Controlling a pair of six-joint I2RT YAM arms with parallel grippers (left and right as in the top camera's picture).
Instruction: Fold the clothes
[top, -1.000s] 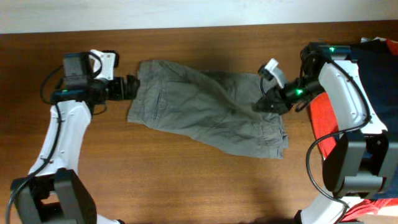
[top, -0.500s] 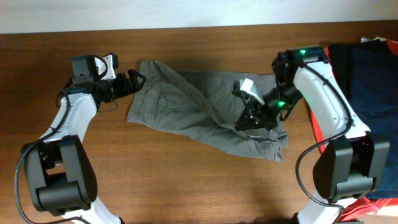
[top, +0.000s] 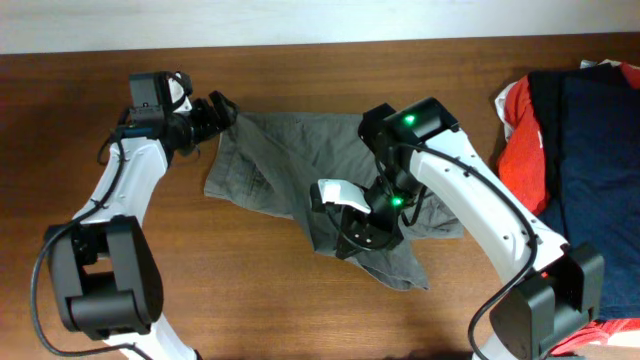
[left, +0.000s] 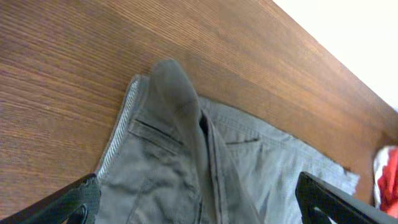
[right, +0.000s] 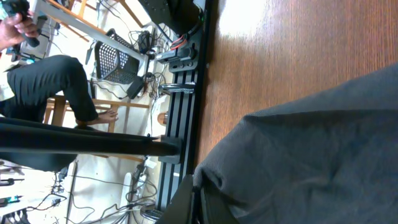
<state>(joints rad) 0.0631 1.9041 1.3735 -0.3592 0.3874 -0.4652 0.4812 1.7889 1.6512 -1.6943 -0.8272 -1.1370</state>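
Observation:
The khaki-grey shorts (top: 275, 160) lie wrinkled on the wooden table, partly doubled over. My right gripper (top: 352, 232) is shut on the edge of the shorts' right leg and holds it over the middle of the garment, toward the front. In the right wrist view the jaws (right: 200, 200) pinch a fold of the grey fabric (right: 323, 149). My left gripper (top: 217, 110) is open at the shorts' back left corner. In the left wrist view its fingers (left: 199, 202) spread wide over the waistband and pocket area (left: 249, 168), holding nothing.
A pile of red and navy clothes (top: 580, 130) lies at the table's right edge. The table's back edge meets a white wall (top: 300, 20). Bare wood (top: 250, 290) shows in front of the shorts and to the left.
My right gripper has moved left and toward the front, dragging the right leg over the middle of the shorts. My left gripper has shifted slightly toward the back at the waistband corner.

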